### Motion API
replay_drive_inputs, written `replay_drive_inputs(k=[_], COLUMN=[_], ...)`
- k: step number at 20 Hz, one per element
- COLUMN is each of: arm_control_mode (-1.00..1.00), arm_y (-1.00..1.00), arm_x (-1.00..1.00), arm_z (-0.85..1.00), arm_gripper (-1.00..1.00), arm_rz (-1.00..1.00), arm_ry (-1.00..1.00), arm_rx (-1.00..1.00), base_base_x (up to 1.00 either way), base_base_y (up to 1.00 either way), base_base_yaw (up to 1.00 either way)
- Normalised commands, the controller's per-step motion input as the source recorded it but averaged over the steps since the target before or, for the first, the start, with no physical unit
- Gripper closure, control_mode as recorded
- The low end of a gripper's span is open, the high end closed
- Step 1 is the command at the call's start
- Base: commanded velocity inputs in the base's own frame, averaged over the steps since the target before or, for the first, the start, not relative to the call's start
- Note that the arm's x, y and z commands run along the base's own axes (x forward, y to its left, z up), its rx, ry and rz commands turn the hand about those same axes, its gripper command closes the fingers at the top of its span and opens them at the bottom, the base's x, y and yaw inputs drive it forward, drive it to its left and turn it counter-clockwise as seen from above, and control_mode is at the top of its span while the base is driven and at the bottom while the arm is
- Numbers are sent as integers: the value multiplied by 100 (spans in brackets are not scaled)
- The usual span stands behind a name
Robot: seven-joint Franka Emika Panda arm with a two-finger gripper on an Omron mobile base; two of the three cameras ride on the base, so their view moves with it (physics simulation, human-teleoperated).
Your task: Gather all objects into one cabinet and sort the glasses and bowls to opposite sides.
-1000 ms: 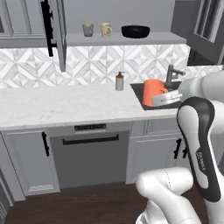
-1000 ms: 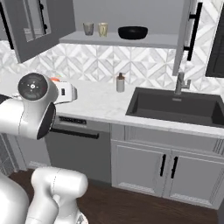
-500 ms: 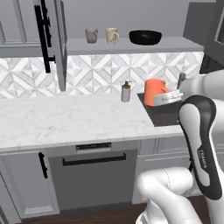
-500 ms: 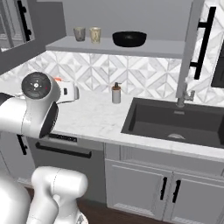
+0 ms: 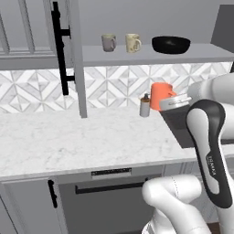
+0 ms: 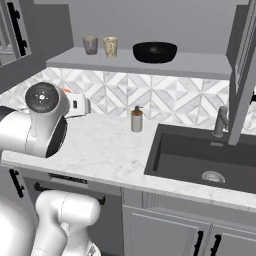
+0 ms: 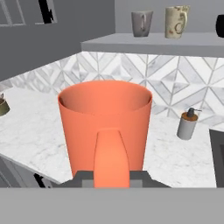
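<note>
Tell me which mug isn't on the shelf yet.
The orange mug: the pincer holds it above the counter, while the grey mug and cream mug stand on the shelf.

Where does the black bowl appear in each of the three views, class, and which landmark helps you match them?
Left base view: black bowl at upper right, on the cabinet shelf.
Right base view: upper middle, on that shelf, right of the two mugs.
Hand view: a dark sliver at the top right edge.
Shared landmark: the cream mug, left of the bowl.
</note>
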Motion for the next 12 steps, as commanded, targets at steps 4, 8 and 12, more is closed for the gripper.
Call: replay_drive_inputs(k=[4, 8, 12], arm_control_mode=[100, 100, 100], arm_y=[0, 0, 0], arm_x=[0, 0, 0], arm_z=[0, 0, 0], arm_gripper=[100, 100, 100], arm_rz=[0, 0, 0], arm_ry=[0, 0, 0], arm_rx=[0, 0, 0], base_base_x=[9, 32, 18], base_base_y=[14, 11, 2], base_base_yaw=[0, 0, 0])
